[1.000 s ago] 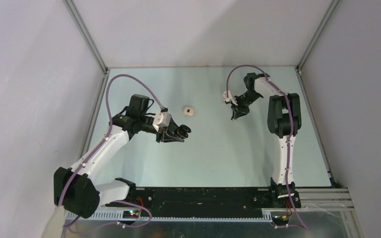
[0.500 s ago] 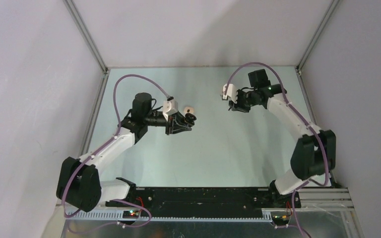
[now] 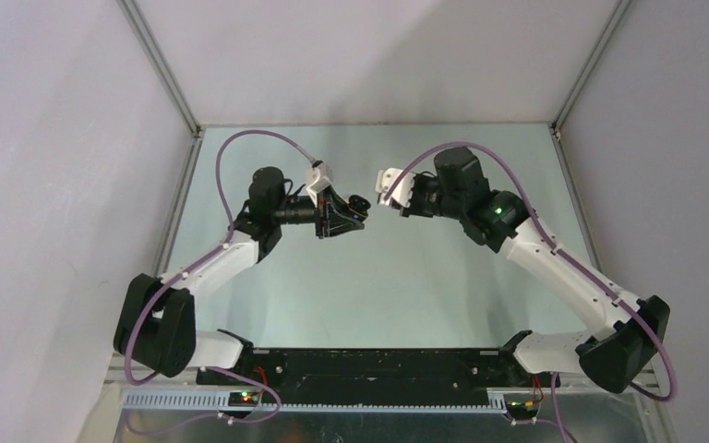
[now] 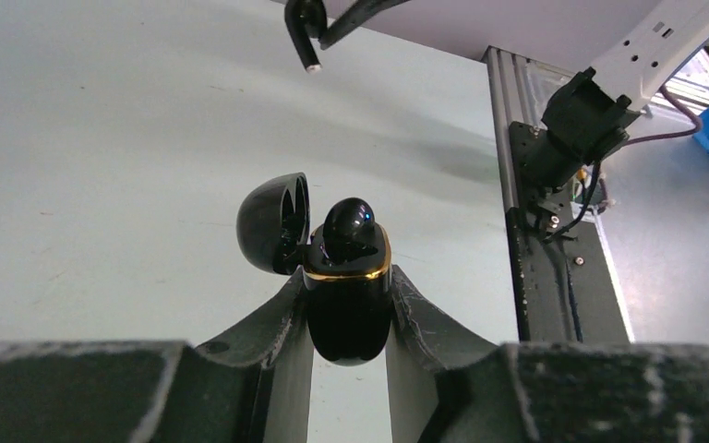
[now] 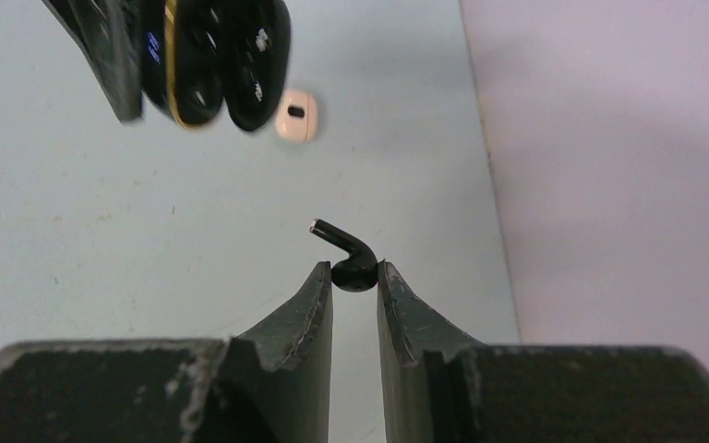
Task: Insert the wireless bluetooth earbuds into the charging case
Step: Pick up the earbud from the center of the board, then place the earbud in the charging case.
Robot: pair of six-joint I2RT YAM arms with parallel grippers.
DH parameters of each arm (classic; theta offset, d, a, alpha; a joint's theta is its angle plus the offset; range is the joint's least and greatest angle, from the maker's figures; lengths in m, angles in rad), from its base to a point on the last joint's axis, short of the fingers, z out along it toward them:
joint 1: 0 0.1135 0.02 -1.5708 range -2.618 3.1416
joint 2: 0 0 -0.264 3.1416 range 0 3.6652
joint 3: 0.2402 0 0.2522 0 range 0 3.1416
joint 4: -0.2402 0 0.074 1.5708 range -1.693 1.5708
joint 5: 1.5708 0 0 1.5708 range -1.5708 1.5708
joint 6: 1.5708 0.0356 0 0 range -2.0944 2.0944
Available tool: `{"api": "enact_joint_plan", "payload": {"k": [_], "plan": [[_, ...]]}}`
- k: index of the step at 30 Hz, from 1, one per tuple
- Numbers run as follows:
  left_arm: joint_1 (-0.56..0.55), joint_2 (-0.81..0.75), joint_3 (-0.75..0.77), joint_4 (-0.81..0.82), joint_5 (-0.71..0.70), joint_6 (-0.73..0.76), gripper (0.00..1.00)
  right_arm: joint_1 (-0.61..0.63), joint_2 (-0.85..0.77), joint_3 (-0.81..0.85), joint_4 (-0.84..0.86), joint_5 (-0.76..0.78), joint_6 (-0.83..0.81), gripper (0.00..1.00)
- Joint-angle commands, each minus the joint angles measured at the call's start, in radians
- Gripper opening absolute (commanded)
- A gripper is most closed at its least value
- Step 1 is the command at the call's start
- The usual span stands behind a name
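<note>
The right gripper (image 5: 353, 268) is closed on a black earbud (image 5: 351, 263). Its rounded head is pinched between the very tips of the two fingers, and its thin stem slants up and away to the left, ending in a pale tip. The left gripper (image 4: 348, 275) is clamped on the charging case (image 4: 349, 314), its fingers pressing the two sides of the lower body. The case is a glossy black rounded shell with a thin gold band round the rim. Its domed lid (image 4: 272, 226) is hinged open to the left, and a second black earbud (image 4: 351, 226) sits in the mouth. The held bud hangs apart from the case, over the table (image 4: 102, 138) toward its far edge. A pale beige rounded item (image 5: 295, 115) with a dark slot lies on the matte grey-green surface well below the case.
</note>
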Motion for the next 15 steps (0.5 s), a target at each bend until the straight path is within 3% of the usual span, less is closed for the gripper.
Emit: {"api": "enact_joint_plan", "payload": {"k": [1, 7, 15], "plan": [[-0.013, 0.009, -0.041, 0.246, -0.011, -0.207, 0.05, 0.113, -0.012, -0.011, 0.094, 0.173, 0.018, 0.21], [-0.05, 0.024, -0.044, 0.183, -0.048, -0.152, 0.05, 0.207, 0.031, 0.002, 0.125, 0.326, 0.001, 0.22], [-0.073, 0.062, -0.04, 0.17, -0.078, -0.127, 0.05, 0.253, 0.021, 0.016, 0.092, 0.308, 0.046, 0.22]]}}
